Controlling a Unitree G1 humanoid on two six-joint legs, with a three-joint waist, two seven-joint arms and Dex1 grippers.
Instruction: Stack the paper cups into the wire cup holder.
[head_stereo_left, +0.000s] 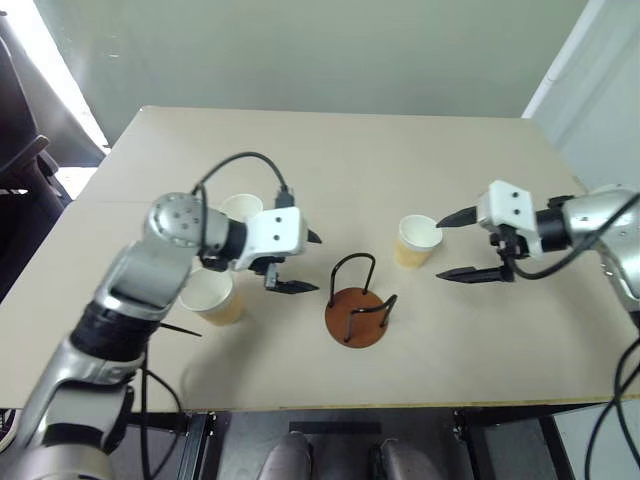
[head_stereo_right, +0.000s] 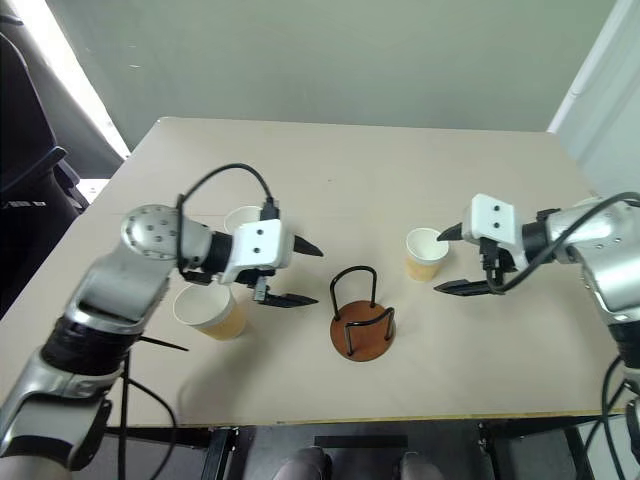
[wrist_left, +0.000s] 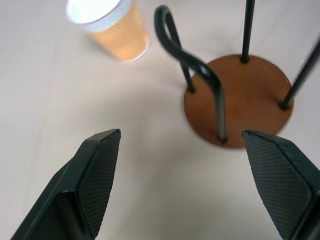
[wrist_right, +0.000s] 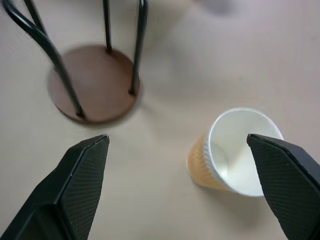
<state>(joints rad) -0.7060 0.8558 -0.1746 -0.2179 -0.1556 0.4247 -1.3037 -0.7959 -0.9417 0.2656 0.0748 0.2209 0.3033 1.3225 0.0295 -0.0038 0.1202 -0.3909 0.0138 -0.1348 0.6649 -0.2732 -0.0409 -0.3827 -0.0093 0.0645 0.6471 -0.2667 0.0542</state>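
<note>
Paper cups: one (head_stereo_left: 417, 240) just left of my wide right tool (head_stereo_left: 466, 245), two (head_stereo_left: 213, 297) (head_stereo_left: 240, 208) under my left arm | wire cup holder (head_stereo_left: 358, 312) empty mid-bench (head_stereo_left: 400, 140) | left tool (head_stereo_left: 303, 262) wide, empty | risk: far finger catches the rim, tipping the cup toward the wire loops.

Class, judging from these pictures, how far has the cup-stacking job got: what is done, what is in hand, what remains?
Done: nothing; the wire cup holder stands empty. In hand: the open right gripper hovers beside one paper cup, not gripping it. The left gripper is open and empty. Left: all three cups, including two by the left arm.
</note>
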